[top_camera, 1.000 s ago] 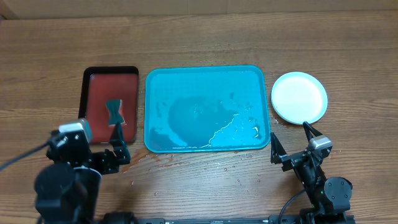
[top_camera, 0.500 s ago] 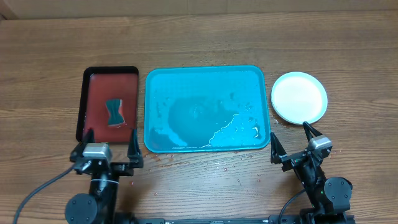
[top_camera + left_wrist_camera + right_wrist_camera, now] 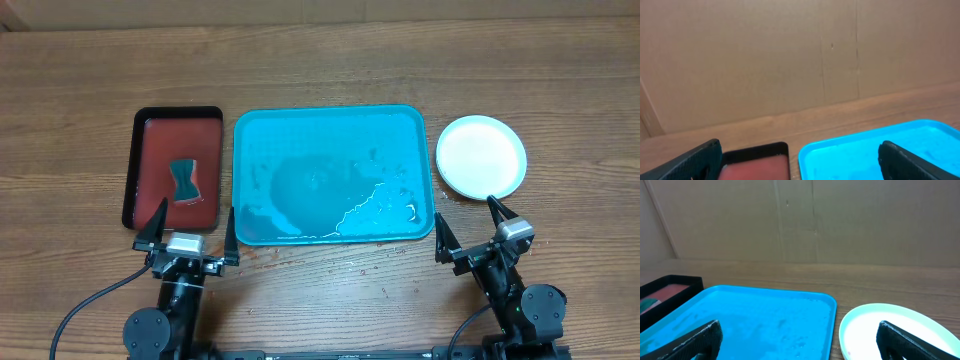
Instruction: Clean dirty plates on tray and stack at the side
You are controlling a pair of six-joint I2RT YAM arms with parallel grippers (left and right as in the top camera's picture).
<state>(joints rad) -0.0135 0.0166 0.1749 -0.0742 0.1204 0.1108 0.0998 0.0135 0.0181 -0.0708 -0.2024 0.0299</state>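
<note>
The turquoise tray [image 3: 330, 120] lies mid-table, wet, with no plate on it; it also shows in the left wrist view [image 3: 880, 150] and the right wrist view [image 3: 765, 315]. A white plate [image 3: 481, 157] sits on the table right of the tray, with a pale cyan rim showing round it [image 3: 890, 325]. Any plate under it is hidden, and no yellow-green plate shows. My left gripper [image 3: 192, 228] [image 3: 800, 165] is open and empty at the front, between the black tray and the turquoise tray. My right gripper [image 3: 468, 225] [image 3: 800, 342] is open and empty in front of the plate.
A black tray with a red inside [image 3: 145, 170] [image 3: 760, 150] stands left of the turquoise tray and holds a teal sponge [image 3: 184, 180]. Small red specks lie on the wood in front of the turquoise tray. A cardboard wall stands behind the table.
My left arm has dropped down from the front left and moved right, ending still high in front of the gap between the two trays. The right arm has not moved.
</note>
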